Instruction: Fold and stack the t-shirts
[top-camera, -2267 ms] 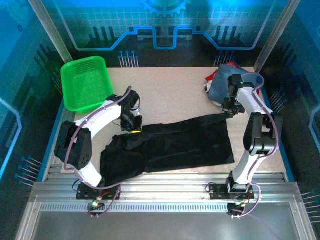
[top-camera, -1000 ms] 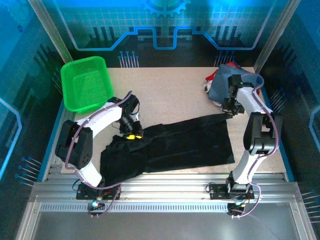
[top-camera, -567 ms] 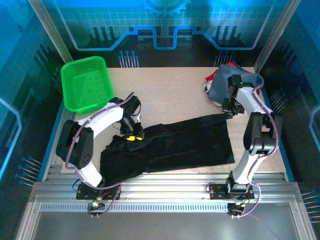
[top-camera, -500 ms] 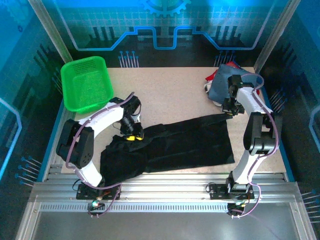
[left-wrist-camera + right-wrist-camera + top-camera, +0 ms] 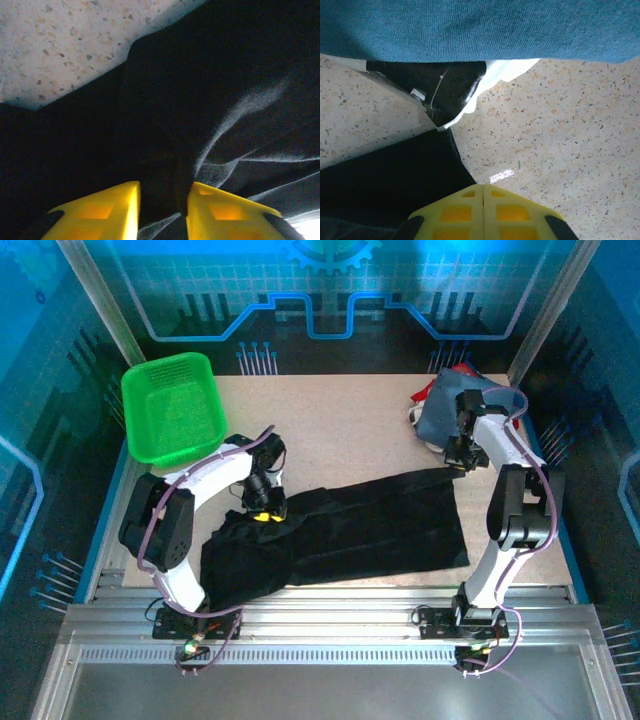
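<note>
The black t-shirt (image 5: 340, 530) lies spread and wrinkled across the middle of the table. My left gripper (image 5: 262, 511) is down on its upper left edge. In the left wrist view the yellow fingers (image 5: 105, 210) stand a little apart with a raised fold of the black t-shirt (image 5: 165, 165) between them. My right gripper (image 5: 457, 464) rests at the shirt's far right corner. Its jaws (image 5: 484, 187) are shut flush, with the black cloth (image 5: 385, 175) running under the left finger. The folded slate-blue shirt (image 5: 455, 405) tops a pile with red (image 5: 462, 370) and white (image 5: 416, 418) cloth.
A green mesh basket (image 5: 172, 405) stands at the back left. Bare speckled tabletop (image 5: 340, 420) stretches between the basket and the pile. Metal frame posts (image 5: 105, 310) rise at the back corners, and a ribbed rail (image 5: 330, 615) runs along the near edge.
My left gripper came down and slightly nearer onto the shirt's upper left edge, and its jaws opened wider at the cloth. The right arm and the pile have not moved.
</note>
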Available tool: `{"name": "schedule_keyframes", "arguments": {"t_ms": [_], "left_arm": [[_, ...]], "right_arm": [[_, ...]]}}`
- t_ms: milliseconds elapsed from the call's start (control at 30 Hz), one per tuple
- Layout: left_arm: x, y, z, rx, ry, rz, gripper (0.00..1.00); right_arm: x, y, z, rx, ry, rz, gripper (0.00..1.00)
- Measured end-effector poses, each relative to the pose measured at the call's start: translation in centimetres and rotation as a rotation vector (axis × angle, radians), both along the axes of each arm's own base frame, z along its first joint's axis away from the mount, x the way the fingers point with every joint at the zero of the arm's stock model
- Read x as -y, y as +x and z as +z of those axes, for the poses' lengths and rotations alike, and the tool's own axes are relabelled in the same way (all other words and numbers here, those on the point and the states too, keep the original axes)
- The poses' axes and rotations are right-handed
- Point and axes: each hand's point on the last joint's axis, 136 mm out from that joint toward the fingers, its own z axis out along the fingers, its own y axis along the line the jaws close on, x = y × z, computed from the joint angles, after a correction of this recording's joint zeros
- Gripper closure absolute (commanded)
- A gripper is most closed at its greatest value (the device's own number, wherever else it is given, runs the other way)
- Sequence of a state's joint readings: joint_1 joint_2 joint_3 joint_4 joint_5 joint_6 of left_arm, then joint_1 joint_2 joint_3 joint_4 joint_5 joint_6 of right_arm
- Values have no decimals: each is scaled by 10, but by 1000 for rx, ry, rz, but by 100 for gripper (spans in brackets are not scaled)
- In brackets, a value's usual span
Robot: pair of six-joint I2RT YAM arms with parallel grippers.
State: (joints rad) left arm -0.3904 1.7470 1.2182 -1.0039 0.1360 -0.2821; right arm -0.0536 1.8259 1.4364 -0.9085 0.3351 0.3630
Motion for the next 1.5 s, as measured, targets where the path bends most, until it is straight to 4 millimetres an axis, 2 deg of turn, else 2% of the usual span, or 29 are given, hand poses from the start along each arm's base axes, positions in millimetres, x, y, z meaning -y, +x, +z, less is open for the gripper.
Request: {"name": "schedule_keyframes", "arguments": {"t_ms": [233, 500, 733, 867, 1167, 1400, 1500], "left_arm": [[-2, 11, 5, 30, 26, -8, 89], [-2, 13, 6, 39, 24, -27, 100], [-1, 13, 7, 40, 20, -27, 100], [1, 20, 13, 64, 10, -22, 100], [-15, 53, 48, 187, -31, 63, 100], [-26, 84, 78, 287, -55, 96, 100], [-30, 104, 96, 347, -62, 100, 100]], "right_arm": [[0, 0, 0, 0, 0, 0, 100], [0, 1, 1, 3, 0, 0, 100], [0, 3, 4, 9, 0, 0, 100], [0, 3, 4, 10, 0, 0, 100], [-1, 13, 14, 44, 5, 2, 100], [-4, 34, 34, 113, 26, 8, 100], [-4, 45, 41, 134, 30, 10, 100]]}}
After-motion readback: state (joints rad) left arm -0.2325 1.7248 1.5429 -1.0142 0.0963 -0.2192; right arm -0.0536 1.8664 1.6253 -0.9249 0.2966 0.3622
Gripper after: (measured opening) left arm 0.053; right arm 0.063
